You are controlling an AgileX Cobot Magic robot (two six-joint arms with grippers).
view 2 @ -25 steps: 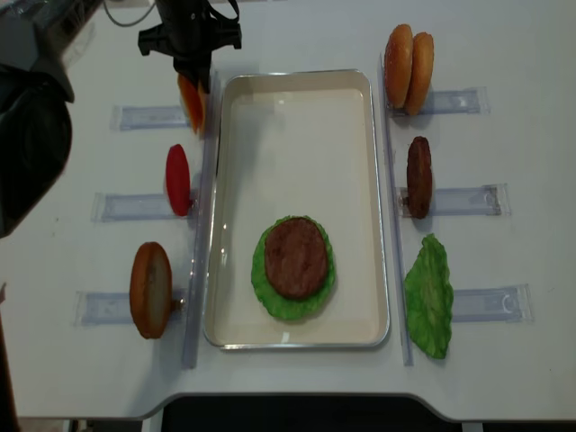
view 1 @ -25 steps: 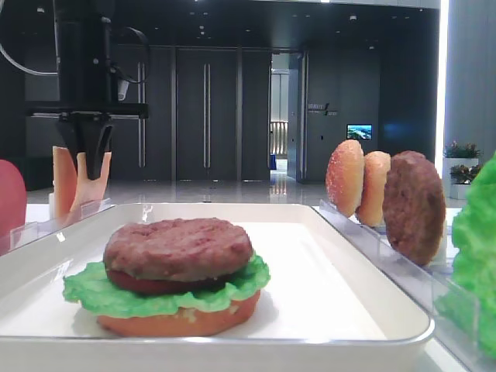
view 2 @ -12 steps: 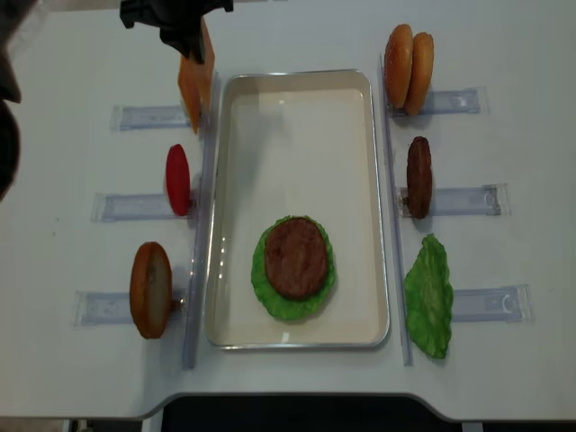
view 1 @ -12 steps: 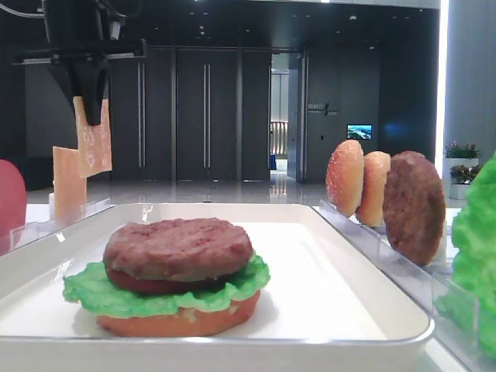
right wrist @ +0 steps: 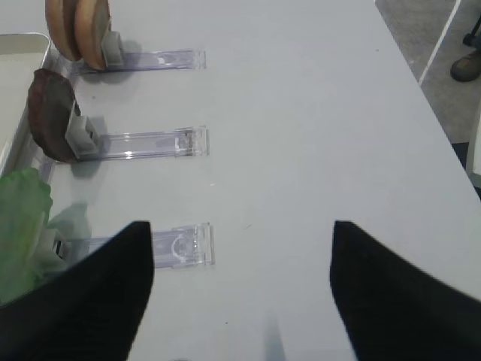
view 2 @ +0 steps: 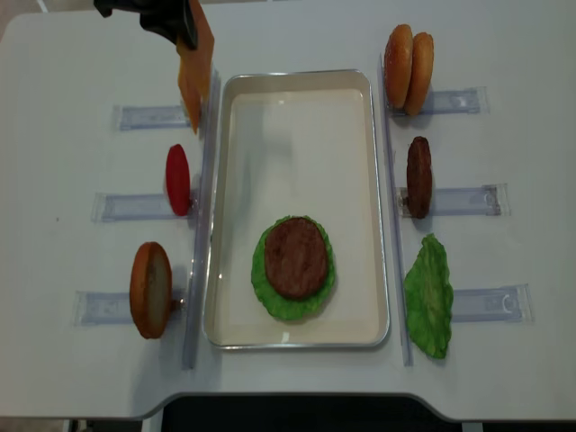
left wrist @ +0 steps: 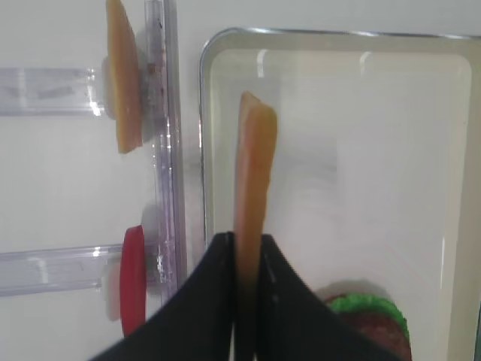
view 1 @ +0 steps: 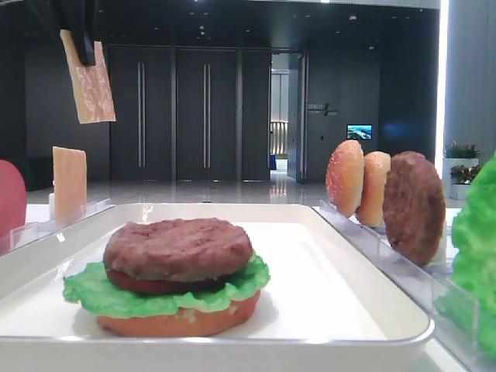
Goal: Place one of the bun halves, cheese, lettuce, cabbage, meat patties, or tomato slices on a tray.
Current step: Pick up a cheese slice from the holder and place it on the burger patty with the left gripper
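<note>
My left gripper point(left wrist: 246, 244) is shut on the upper edge of a thin pale-orange cheese slice point(left wrist: 255, 173), which hangs high over the far left part of the white tray point(left wrist: 203, 150). In the low view the held cheese point(view 1: 89, 77) dangles well above the table. From overhead the left gripper point(view 2: 171, 18) and the cheese point(view 2: 200, 45) sit at the top left. On the tray lies a stack with a meat patty point(view 2: 294, 256) on lettuce point(view 2: 261, 288). My right gripper point(right wrist: 240, 226) is open over bare table, with nothing between its fingers.
A second cheese slice point(view 1: 70, 182) stands in its clear rack. Left of the tray stand a tomato slice point(view 2: 177, 178) and a bun half point(view 2: 150, 288). On the right are two bun halves point(view 2: 408, 58), a patty point(view 2: 418, 175) and lettuce point(view 2: 428, 297).
The left gripper has risen from the rack with one cheese slice and now holds it much higher. The other slice stays in the rack.
</note>
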